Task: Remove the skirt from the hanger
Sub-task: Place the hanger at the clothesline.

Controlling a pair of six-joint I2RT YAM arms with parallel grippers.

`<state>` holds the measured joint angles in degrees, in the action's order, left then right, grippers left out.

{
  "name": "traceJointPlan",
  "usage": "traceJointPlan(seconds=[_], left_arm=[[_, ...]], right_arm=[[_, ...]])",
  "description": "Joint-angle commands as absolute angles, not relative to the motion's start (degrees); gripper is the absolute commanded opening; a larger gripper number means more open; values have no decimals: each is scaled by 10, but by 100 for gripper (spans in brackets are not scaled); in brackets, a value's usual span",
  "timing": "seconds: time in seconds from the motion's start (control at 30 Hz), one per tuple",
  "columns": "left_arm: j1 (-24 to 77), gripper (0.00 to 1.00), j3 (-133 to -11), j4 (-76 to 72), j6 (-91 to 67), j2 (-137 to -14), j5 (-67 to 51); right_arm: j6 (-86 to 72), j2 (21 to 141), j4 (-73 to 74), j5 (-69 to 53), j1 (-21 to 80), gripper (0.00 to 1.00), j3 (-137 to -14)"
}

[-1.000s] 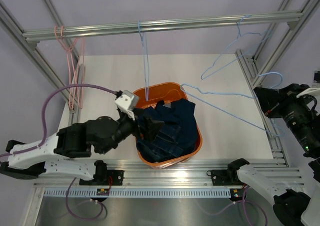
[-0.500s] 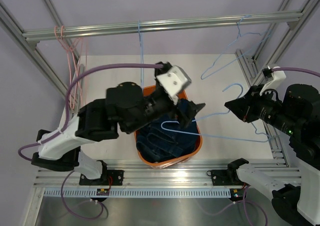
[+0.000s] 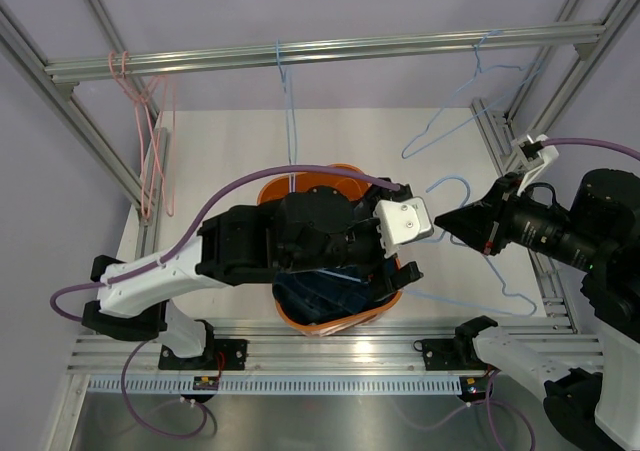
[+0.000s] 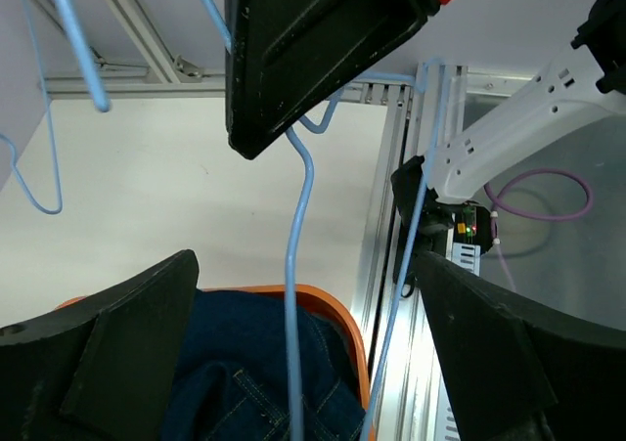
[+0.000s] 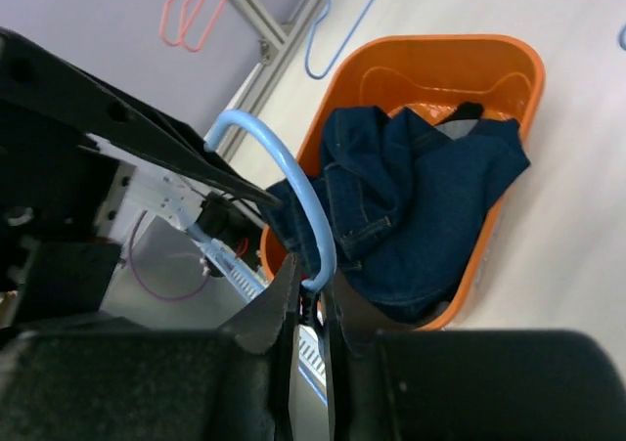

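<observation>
Skirt: we spotted no light-blue denim in any view; possibly hidden under dark denim heap (image 5: 411, 206) in one orange basket (image 3: 300, 176), centre. Pink hangers (image 3: 152, 161), at least two, hung bare at 10 o'clock; we judged removal likely done. Right gripper (image 5: 311, 299), 3 o'clock, pinched light-blue hanger (image 5: 318, 226) by hook, one of three. Left gripper (image 4: 303, 314) gaped empty over basket.

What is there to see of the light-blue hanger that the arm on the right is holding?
The blue hanger is thin light-blue wire, seemingly coated metal, with a rounded hook and a triangular body. It is bare: no garment on it. The right gripper pinches it just below the hook and holds it in the air beside the orange basket. Its wire passes between the open fingers of the left gripper, apparently untouched.
</observation>
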<state>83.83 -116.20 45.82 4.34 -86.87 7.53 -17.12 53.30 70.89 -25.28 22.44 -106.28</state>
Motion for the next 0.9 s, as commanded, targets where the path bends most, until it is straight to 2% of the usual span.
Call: traceJointPlan(seconds=[0.0,0.03,0.07,0.13,0.17,0.23,0.37,0.4,0.43,0.47,0.5,0.57,0.6,0.67,0.7,0.8,0.83,0.87], left_arm=[[835,90,-1158,468,40,-875,34],[831,66,-1159,470,40,-876,28],[828,55,-1159,474,39,-876,20],[818,33,-1155,483,37,-875,4],[814,28,-1151,483,34,-872,4],[804,10,-1141,477,27,-860,-21],[802,12,-1105,448,21,-844,-24],[801,17,-1102,444,19,-844,-23],[801,33,-1100,441,19,-843,-23],[800,68,-1098,436,20,-844,-23],[800,68,-1096,433,22,-844,-26],[796,65,-1091,424,28,-843,-51],[796,48,-1083,419,29,-842,-59],[795,21,-1079,415,32,-840,-81],[795,0,-1078,414,33,-837,-79],[790,0,-1066,413,31,-819,-72],[787,0,-1055,412,30,-811,-72],[786,0,-1049,410,34,-805,-72]], right_arm=[[-185,532,667,-320,222,0,-1077],[-186,532,666,-329,222,0,-1078],[-185,532,664,-335,222,0,-1078],[-186,532,660,-359,222,0,-1079],[-188,531,657,-368,222,0,-1079],[-192,526,645,-387,222,0,-1077],[-201,520,635,-406,222,0,-1072],[-203,519,632,-414,222,0,-1070],[-207,519,622,-436,222,0,-1064],[-216,518,618,-442,223,0,-1061],[-221,515,613,-446,222,0,-1058],[-223,513,607,-450,222,0,-1056],[-223,513,608,-449,223,0,-1057],[-223,513,610,-447,222,0,-1057],[-223,512,610,-446,222,0,-1057],[-221,511,613,-445,222,1,-1055],[-221,511,611,-446,222,24,-1055],[-222,511,609,-443,222,40,-1054]])
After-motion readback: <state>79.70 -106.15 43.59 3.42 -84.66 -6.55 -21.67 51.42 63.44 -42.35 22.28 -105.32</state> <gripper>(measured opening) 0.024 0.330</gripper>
